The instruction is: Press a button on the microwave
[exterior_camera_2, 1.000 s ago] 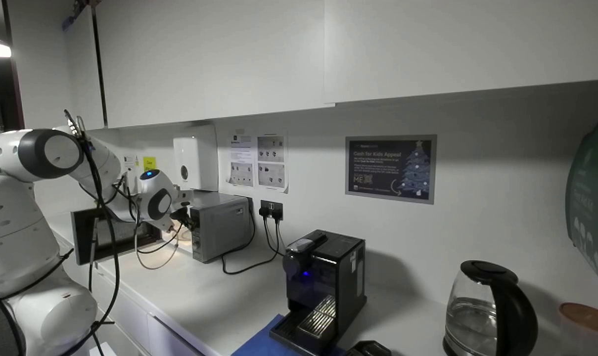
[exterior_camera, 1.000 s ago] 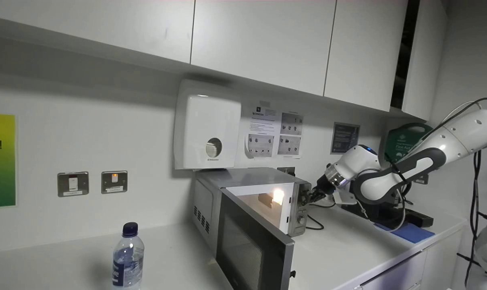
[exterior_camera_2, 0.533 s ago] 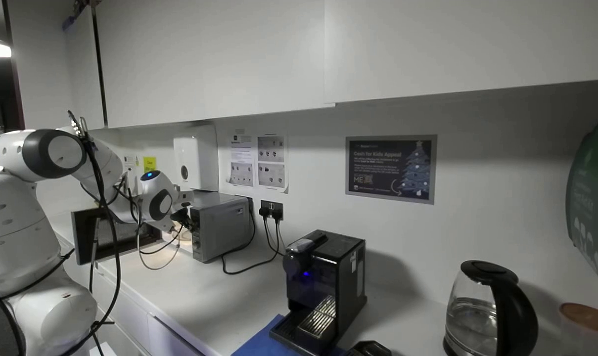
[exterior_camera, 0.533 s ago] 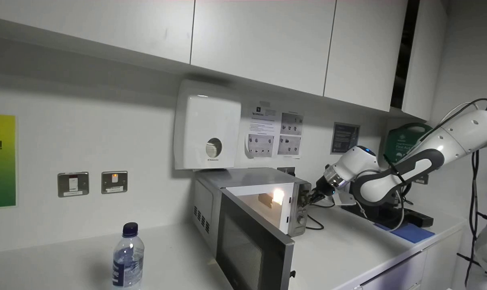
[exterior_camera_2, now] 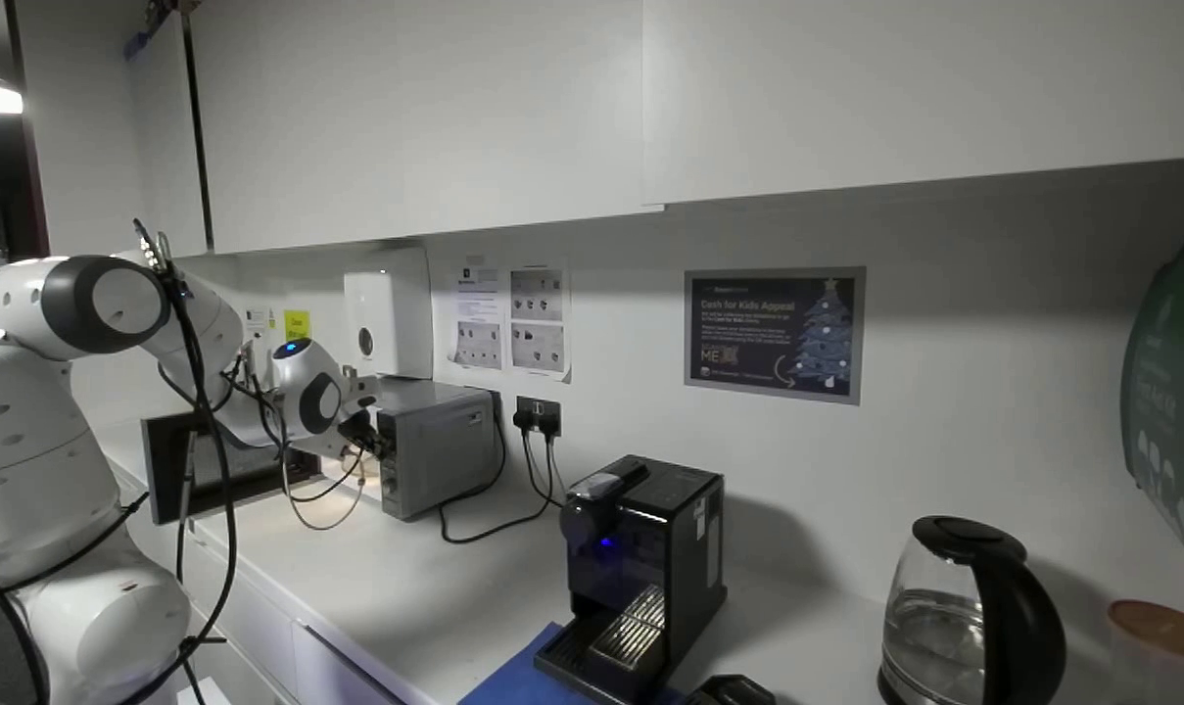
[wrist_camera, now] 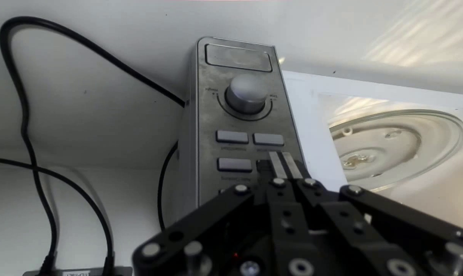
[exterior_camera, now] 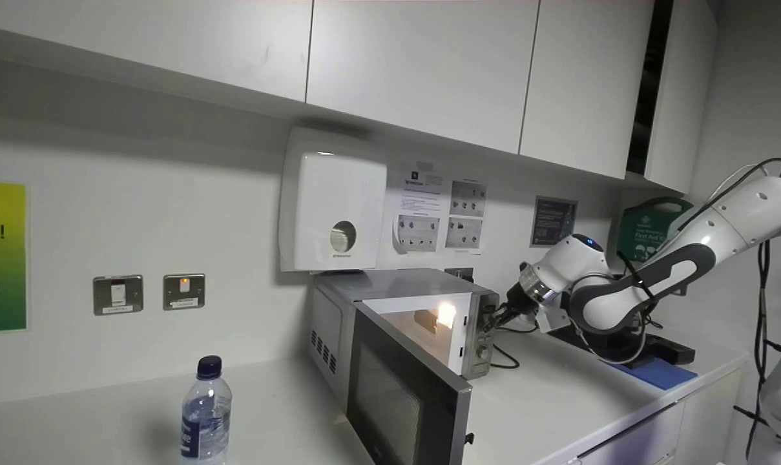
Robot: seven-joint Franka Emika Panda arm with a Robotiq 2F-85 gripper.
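Note:
The silver-grey microwave [exterior_camera: 396, 283] stands on the counter with its dark glass door [exterior_camera: 390, 381] wide open and its inside lit. It also shows in an exterior view [exterior_camera_2: 440, 450]. In the wrist view its control panel [wrist_camera: 212, 111] has a round knob [wrist_camera: 246, 94] and grey buttons [wrist_camera: 234, 165]. My gripper [wrist_camera: 282, 154] is shut and empty. Its fingertips are at the panel, just below the upper right button [wrist_camera: 268, 139] as pictured, and partly cover a button in the row below. It is at the panel in both exterior views [exterior_camera: 490, 321] [exterior_camera_2: 380, 448]. Contact cannot be told.
A water bottle [exterior_camera: 206, 413] stands on the counter beyond the open door. A white dispenser [exterior_camera: 332, 200] hangs above the microwave. A coffee machine [exterior_camera_2: 645, 558], a kettle [exterior_camera_2: 944, 617] and a blue mat [exterior_camera_2: 523, 671] are on the counter. Black cables [wrist_camera: 24, 103] run beside the microwave.
The fingertips stay at nearly the same place on the panel. The wrist and forearm have shifted slightly, and the cable loop hanging under the wrist has swung. The microwave and its door have not moved.

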